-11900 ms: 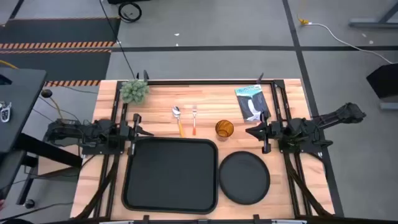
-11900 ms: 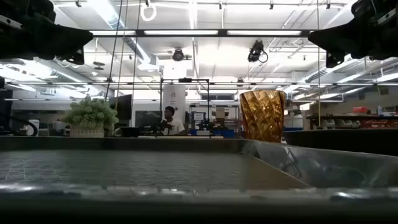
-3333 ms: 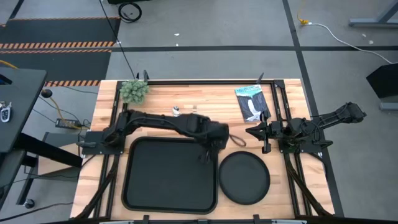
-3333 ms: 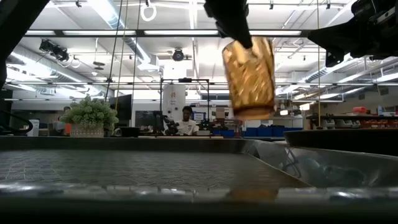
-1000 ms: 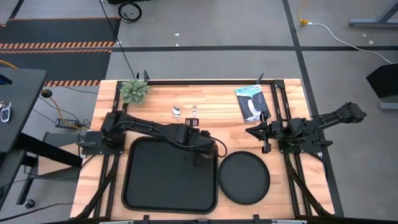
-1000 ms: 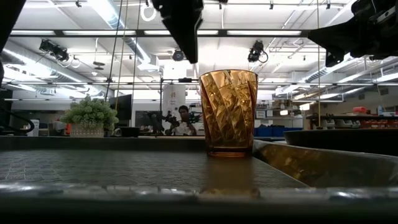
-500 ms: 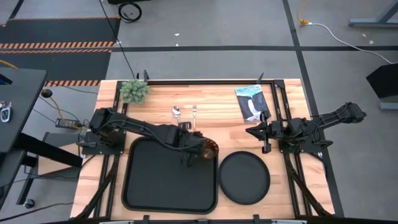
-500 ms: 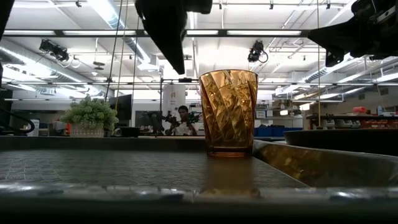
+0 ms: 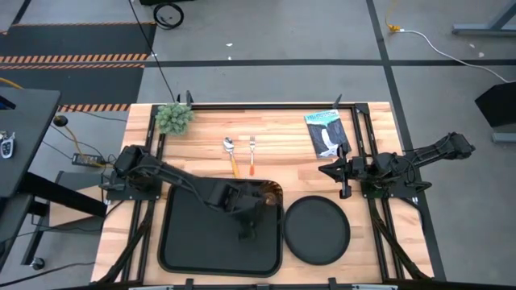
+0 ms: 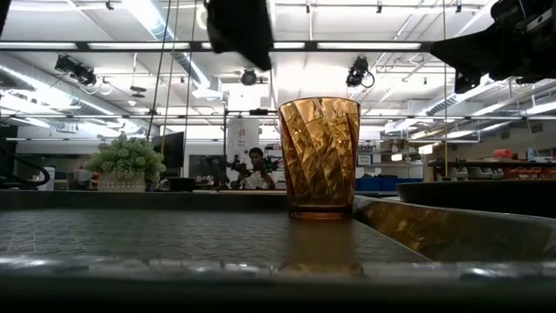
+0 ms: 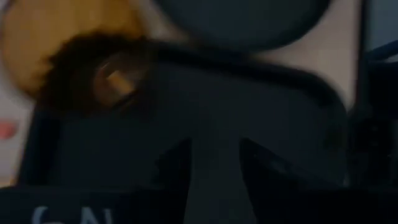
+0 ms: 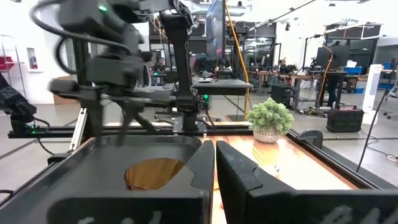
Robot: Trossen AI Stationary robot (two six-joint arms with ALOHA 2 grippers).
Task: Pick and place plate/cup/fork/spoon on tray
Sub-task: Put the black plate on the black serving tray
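Observation:
The amber cup [image 9: 270,192] stands upright on its base in the far right corner of the black tray [image 9: 193,242], and shows in the low view too [image 10: 319,156]. My left gripper [image 9: 245,225] hangs open above the tray, left of and nearer than the cup, with nothing between its fingers [image 11: 211,168]. The round black plate [image 9: 316,229] lies on the table right of the tray. The spoon [image 9: 232,157] and the fork [image 9: 251,157] lie side by side on the wood beyond the tray. My right gripper [image 9: 326,171] waits shut at the table's right.
A small potted plant [image 9: 173,118] stands at the far left corner. A dark printed pouch [image 9: 325,133] lies at the far right. Bare wood shows between the cutlery and the pouch. A person [image 10: 256,165] sits far off in the room behind.
My left gripper, open throughout, has drawn away from the cup toward the table's left and near edges and has risen. The cup has stayed upright on the tray.

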